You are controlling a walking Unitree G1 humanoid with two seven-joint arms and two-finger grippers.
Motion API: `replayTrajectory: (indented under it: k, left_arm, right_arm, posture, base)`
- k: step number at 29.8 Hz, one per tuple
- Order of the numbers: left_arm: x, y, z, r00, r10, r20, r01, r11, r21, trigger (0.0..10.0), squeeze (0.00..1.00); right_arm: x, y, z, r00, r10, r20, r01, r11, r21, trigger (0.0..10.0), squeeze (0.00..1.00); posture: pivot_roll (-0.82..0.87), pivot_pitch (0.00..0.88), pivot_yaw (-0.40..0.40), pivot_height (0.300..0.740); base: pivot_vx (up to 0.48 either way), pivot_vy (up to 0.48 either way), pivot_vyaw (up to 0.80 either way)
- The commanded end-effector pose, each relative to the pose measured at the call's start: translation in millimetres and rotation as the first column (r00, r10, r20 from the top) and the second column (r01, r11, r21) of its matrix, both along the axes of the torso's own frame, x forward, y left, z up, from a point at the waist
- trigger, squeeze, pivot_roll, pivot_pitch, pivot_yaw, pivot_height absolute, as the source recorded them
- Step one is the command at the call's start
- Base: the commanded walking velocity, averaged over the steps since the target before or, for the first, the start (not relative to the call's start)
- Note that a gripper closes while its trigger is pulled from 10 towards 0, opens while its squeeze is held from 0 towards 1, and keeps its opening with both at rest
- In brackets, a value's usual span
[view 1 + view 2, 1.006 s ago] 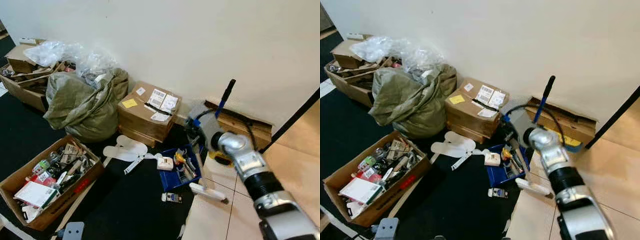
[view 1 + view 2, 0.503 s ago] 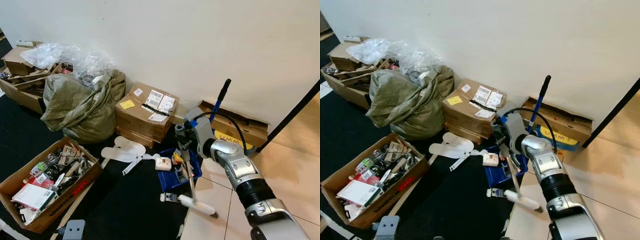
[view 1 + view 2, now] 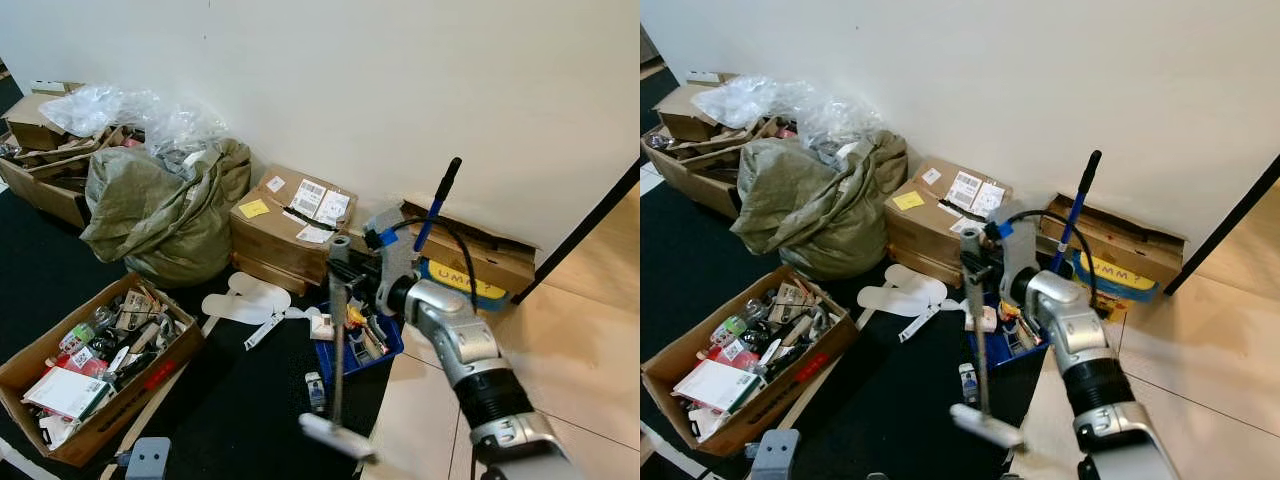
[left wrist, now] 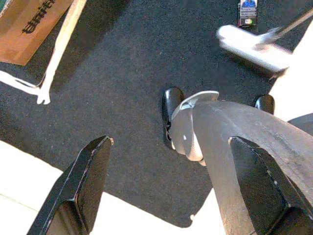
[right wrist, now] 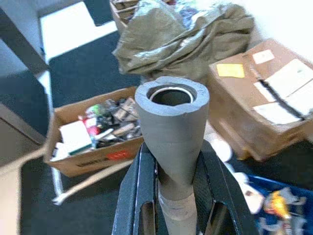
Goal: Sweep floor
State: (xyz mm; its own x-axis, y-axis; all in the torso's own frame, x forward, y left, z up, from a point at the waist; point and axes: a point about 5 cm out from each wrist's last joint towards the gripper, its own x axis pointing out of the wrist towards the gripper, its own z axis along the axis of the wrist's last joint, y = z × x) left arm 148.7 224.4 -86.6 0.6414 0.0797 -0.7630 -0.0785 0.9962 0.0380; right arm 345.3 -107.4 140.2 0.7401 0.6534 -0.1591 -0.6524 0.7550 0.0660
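Observation:
My right gripper point(image 3: 345, 268) is shut on the grey foam handle point(image 5: 172, 127) of a broom point(image 3: 337, 350). The shaft hangs almost straight down to a pale broom head point(image 3: 335, 438) that sits on the black carpet near the tile edge. The same head point(image 4: 254, 46) lies on the carpet in the left wrist view. A small flat packet point(image 3: 314, 388) lies on the carpet just behind the head. My left gripper point(image 4: 166, 191) hangs open above the carpet beside my own foot point(image 4: 172, 115).
An open box of clutter point(image 3: 95, 350) stands at the left. A green sack point(image 3: 165, 210), a taped carton point(image 3: 295, 225), a blue bin of tools point(image 3: 360, 340) and white flip-flops point(image 3: 245, 298) line the wall. Beige tiles point(image 3: 580, 340) lie to the right.
The right arm has swung the broom leftward. Its head moved from the tile edge onto the black carpet, and the shaft went from slanted to nearly upright. The small packet shifted left.

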Motion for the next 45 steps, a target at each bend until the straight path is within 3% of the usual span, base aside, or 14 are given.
replayTrajectory:
  k: [1, 13, 14, 15, 16, 18, 27, 37, 40, 45]
  left_arm:
    - [-9.0, -1.5, -3.8, 1.0, -0.009, -0.027, 0.009, 1.0, -0.001, 10.0, 0.0]
    - [-13.4, -12.5, -7.7, 0.999, -0.012, -0.042, 0.011, 1.0, -0.013, 10.0, 0.0]
    - [-12.6, -11.5, -7.4, 0.999, -0.01, -0.043, 0.01, 1.0, -0.012, 10.0, 0.0]
    - [-12.6, -11.5, -7.4, 0.999, -0.01, -0.043, 0.01, 1.0, -0.012, 10.0, 0.0]
    - [-11.0, -10.1, -6.8, 0.999, -0.009, -0.043, 0.008, 1.0, -0.011, 10.0, 0.0]
    - [-8.9, -8.6, -5.9, 0.999, -0.006, -0.042, 0.006, 1.0, -0.01, 10.0, 0.0]
    - [-14.5, -4.7, -7.1, 0.998, -0.003, -0.055, 0.003, 1.0, -0.002, 10.0, 0.0]
    - [-28.0, 5.4, -8.9, 0.996, -0.011, -0.084, 0.013, 1.0, 0.024, 10.0, 0.0]
    - [-33.9, 11.3, -8.9, 0.995, -0.021, -0.093, 0.024, 0.999, 0.036, 10.0, 0.0]
    - [-36.2, 14.1, -8.7, 0.995, -0.027, -0.097, 0.031, 0.999, 0.041, 10.0, 0.0]
  right_arm:
    - [-1.5, 4.3, 9.1, 0.999, 0.019, 0.03, -0.021, 0.997, 0.076, 10.0, 0.0]
    - [-6.6, 3.5, 6.1, 0.998, 0.048, 0.038, -0.05, 0.997, 0.066, 10.0, 0.0]
    - [-9.2, 1.3, 3.1, 0.996, 0.077, 0.054, -0.077, 0.997, 0.009, 10.0, 0.0]
    - [-9.2, 1.3, 3.1, 0.996, 0.077, 0.054, -0.077, 0.997, 0.009, 10.0, 0.0]
    - [-13.4, -1.6, -4.2, 0.988, 0.138, 0.065, -0.132, 0.987, -0.086, 10.0, 0.0]
    - [-18.5, -5.3, -11.6, 0.975, 0.216, 0.049, -0.206, 0.966, -0.157, 10.0, 0.0]
    - [-19.2, -4.3, -5.7, 0.94, 0.336, 0.061, -0.329, 0.938, -0.109, 10.0, 0.0]
    - [-13.9, 3.9, -12.4, 0.944, 0.285, 0.167, -0.257, 0.951, -0.169, 10.0, 0.0]
    - [-10.7, 6.7, -11.5, 0.936, 0.236, 0.261, -0.182, 0.96, -0.214, 10.0, 0.0]
    - [-3.4, 7.4, -8.5, 0.939, 0.138, 0.313, -0.072, 0.974, -0.213, 10.0, 0.0]
  posture:
    - [-0.01, 0.153, -0.005, 0.74]
    - [-0.02, 0.138, -0.015, 0.74]
    - [-0.02, 0.135, -0.018, 0.74]
    - [-0.02, 0.135, -0.018, 0.74]
    - [-0.02, 0.132, -0.021, 0.74]
    - [-0.02, 0.132, -0.021, 0.74]
    - [-0.01, 0.147, -0.013, 0.74]
    - [0.02, 0.207, 0.021, 0.74]
    - [0.03, 0.228, 0.03, 0.74]
    - [0.03, 0.233, 0.035, 0.74]
  base:
    - [0.0, 0.0, 0.0]
    - [0.0, 0.0, 0.0]
    - [0.0, 0.0, 0.0]
    - [0.0, 0.0, 0.0]
    - [0.0, 0.0, 0.0]
    - [0.0, 0.0, 0.0]
    - [0.0, 0.0, 0.0]
    - [0.0, 0.0, 0.0]
    - [0.0, 0.0, 0.0]
    - [0.0, 0.0, 0.0]
